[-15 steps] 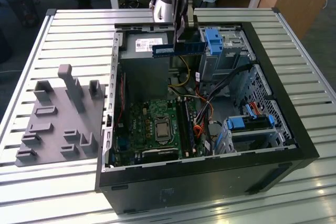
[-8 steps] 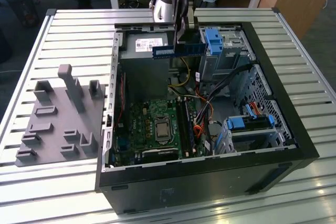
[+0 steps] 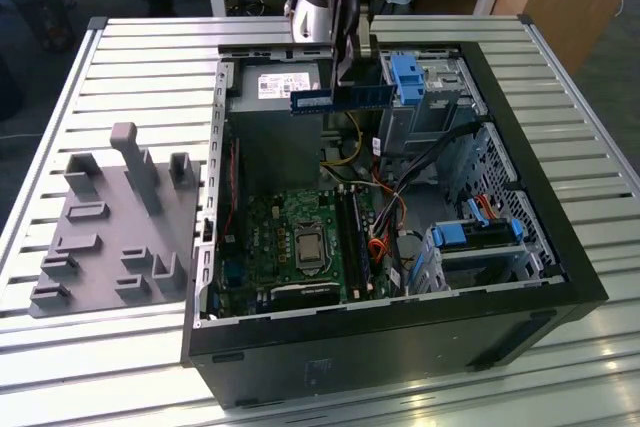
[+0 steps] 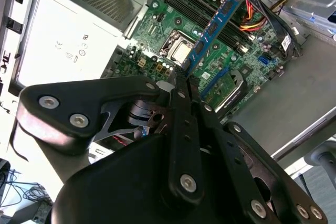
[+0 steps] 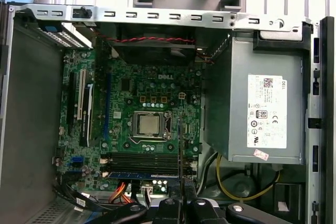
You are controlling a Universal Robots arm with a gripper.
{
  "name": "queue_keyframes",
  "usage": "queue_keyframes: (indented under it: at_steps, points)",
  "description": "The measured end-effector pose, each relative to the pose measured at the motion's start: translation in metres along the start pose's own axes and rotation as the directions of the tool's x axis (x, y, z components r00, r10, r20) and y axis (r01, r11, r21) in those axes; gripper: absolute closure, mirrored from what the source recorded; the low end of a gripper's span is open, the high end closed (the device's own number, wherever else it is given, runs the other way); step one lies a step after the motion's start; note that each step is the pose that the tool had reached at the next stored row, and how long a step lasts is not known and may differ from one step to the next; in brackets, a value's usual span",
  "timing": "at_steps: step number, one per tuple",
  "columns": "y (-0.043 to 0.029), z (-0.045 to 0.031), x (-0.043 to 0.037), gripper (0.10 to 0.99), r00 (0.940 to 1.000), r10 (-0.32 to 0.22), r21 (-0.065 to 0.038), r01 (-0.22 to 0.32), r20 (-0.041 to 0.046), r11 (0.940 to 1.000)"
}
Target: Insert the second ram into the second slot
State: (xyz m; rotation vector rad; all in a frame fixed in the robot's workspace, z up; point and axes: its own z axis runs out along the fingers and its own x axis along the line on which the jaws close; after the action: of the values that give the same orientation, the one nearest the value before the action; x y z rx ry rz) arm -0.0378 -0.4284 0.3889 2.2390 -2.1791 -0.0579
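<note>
My pincer (image 4: 181, 75), fingers shut tight on the second ram (image 3: 340, 98), holds the stick level in the exterior view's upper centre, well above the memory slots (image 3: 352, 227) at mid-frame: pick-up done, stick not yet lowered to its slot, seating left.

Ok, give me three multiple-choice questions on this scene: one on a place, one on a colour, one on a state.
1. Where is the thin blue circuit-board stick? A on the grey tray; B held above the open black computer case; C on the slatted table.
2. What colour is the motherboard? A red; B white; C green.
3. The gripper is: A shut on the stick; B open; C shut on a cable.
Answers: B, it hangs from the gripper over the case; C, the board is green; A, it clamps the stick.
</note>
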Motion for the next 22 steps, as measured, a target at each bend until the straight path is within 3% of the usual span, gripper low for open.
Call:
queue_keyframes:
  at_steps: [22]
  points:
    - [0.0001, 0.0, 0.0056, 0.949, 1.0, 0.007, 0.0, -0.007, 0.0, 1.0]
